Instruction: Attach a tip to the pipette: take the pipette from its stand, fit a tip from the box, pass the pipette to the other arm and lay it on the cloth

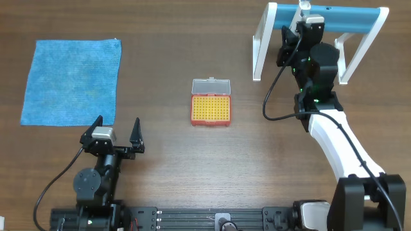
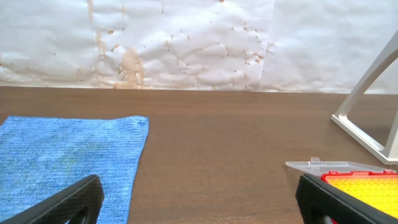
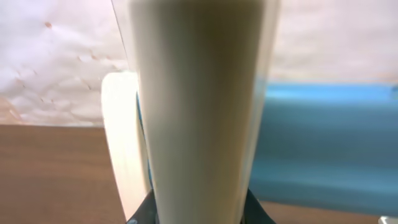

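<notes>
The white pipette (image 3: pixel 199 106) hangs upright on the stand (image 1: pixel 359 22), a blue bar on white legs at the back right, and its top (image 1: pixel 304 8) pokes above the bar. My right gripper (image 1: pixel 297 32) is at the stand with its fingers (image 3: pixel 142 214) pressed on either side of the pipette's body. The tip box (image 1: pixel 210 110), red with yellow tips and a clear lid folded back, sits mid-table. The blue cloth (image 1: pixel 70 82) lies flat at the back left. My left gripper (image 1: pixel 115 131) rests open near the front left, holding nothing.
The left wrist view looks past its open fingers (image 2: pixel 62 205) over the cloth (image 2: pixel 62 162), the tip box (image 2: pixel 364 186) and a leg of the stand (image 2: pixel 367 112). Bare wooden tabletop (image 1: pixel 212 173) lies between the box and the arm bases.
</notes>
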